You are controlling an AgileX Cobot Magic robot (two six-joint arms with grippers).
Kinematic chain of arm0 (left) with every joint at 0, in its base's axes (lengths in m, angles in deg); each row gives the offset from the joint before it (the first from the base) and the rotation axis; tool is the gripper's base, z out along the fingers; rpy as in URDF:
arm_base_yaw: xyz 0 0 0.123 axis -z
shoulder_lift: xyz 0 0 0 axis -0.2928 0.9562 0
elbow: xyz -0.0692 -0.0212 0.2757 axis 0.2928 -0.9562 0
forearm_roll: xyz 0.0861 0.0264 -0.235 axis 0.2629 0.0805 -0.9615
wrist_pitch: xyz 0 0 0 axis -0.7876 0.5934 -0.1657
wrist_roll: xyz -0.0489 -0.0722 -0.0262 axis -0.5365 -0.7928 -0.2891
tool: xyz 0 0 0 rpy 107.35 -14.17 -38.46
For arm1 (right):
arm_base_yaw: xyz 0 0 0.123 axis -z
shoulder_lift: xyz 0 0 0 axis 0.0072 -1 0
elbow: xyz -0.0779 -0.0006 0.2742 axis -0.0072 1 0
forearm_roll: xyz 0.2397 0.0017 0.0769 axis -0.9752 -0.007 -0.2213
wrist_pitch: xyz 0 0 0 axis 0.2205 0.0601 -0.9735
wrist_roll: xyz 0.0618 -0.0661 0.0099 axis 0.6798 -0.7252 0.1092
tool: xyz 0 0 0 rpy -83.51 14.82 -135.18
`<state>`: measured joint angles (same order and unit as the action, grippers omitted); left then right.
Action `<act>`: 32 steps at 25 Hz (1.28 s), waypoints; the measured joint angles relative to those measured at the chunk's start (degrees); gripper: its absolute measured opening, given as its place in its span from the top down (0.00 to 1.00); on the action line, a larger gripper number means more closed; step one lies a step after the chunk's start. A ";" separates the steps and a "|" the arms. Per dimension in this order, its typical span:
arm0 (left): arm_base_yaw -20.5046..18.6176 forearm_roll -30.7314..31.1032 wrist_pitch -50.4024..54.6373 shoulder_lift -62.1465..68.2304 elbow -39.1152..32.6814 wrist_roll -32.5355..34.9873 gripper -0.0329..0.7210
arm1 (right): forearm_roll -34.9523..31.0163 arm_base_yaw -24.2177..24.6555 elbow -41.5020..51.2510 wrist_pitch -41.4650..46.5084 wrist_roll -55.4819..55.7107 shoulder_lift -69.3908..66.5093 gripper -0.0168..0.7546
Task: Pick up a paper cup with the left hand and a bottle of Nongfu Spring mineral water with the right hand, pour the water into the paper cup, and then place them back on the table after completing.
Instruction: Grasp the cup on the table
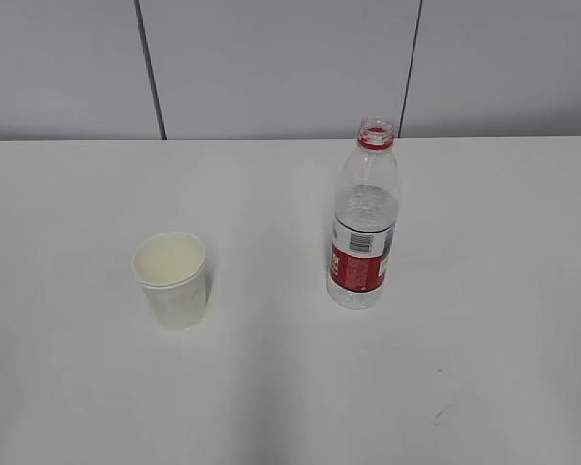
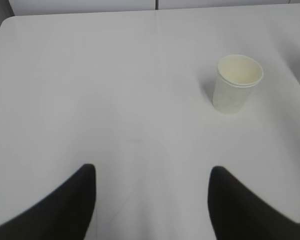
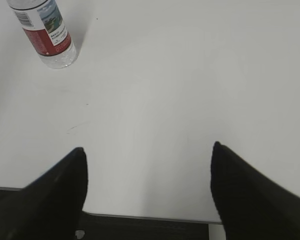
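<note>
A white paper cup [image 1: 172,279] stands upright on the white table [image 1: 68,194], left of centre; it also shows in the left wrist view [image 2: 237,83], far ahead and to the right of my left gripper [image 2: 152,172]. That gripper is open and empty. A clear uncapped bottle [image 1: 364,219] with a red label and red neck ring stands upright to the cup's right, partly filled with clear water [image 1: 366,205]. The bottle's lower part shows in the right wrist view [image 3: 46,33], far ahead and left of my open, empty right gripper [image 3: 147,150]. Neither arm shows in the exterior view.
A small dark scuff mark [image 1: 443,414] lies on the table near the front right; it also shows in the right wrist view [image 3: 76,126]. The table's front edge [image 3: 145,218] lies under my right gripper. A grey panelled wall [image 1: 271,68] stands behind the table.
</note>
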<state>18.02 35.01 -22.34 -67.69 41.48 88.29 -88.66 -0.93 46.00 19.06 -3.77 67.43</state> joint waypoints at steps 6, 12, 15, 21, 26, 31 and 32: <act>0.00 0.00 0.00 0.00 0.00 0.00 0.37 | 0.00 0.00 0.00 0.00 0.00 0.00 0.24; 0.00 0.00 0.00 0.00 0.00 0.00 0.37 | 0.00 0.00 0.00 0.00 0.00 0.00 0.24; 0.00 0.00 0.00 0.00 0.00 0.00 0.37 | 0.00 0.00 0.00 0.00 0.00 0.00 0.24; 0.00 0.00 0.00 0.00 0.00 0.00 0.37 | 0.00 0.00 0.00 0.00 0.00 0.00 0.24; 0.00 0.00 0.00 0.00 0.00 0.00 0.37 | 0.00 0.00 0.00 0.00 0.00 0.00 0.24; 0.00 0.00 0.00 0.00 0.00 0.00 0.37 | 0.00 0.00 0.00 0.00 0.00 0.00 0.24; 0.00 0.00 0.00 0.00 0.00 0.00 0.37 | 0.00 0.00 0.00 0.00 0.00 0.00 0.24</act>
<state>18.02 35.01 -22.34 -67.69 41.48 88.29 -88.66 -0.93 46.00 19.06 -3.77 67.43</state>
